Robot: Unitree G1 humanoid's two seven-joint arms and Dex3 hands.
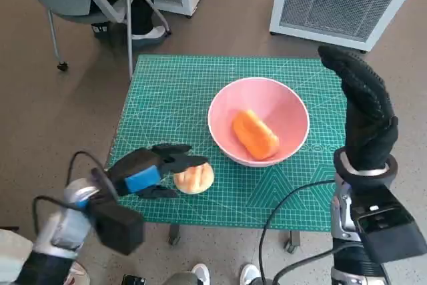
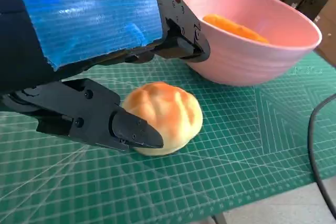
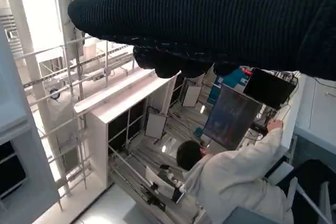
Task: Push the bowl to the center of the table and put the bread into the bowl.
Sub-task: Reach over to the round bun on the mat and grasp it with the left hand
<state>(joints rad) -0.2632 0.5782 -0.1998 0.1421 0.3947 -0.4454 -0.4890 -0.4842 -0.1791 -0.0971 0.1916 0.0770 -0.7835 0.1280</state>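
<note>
The bread is a small round bun with a glossy, scored crust, sitting on the green mat near the desk's front edge, just beside the pink bowl, which stands roughly at the middle of the desk. The bowl already holds an orange, elongated piece; what it is you cannot tell for sure.

Your left hand brackets the bun: one finger lies against its near side low down, while the other fingers arch over and beyond it. The grip has not actually closed, so don't assume you hold it.

Expect the bun to be light and probably soft; the shiny crust looks a bit slick. Take it across its widest girth, low on the sides, with gentle pressure, since squeezing hard would likely dent it or pop it out.

The bowl looks like smooth plastic, likely light, so a bump from your knuckles could shove it off centre.

Your right hand stands raised beside the desk's right edge, fingers straight and holding nothing.
</note>
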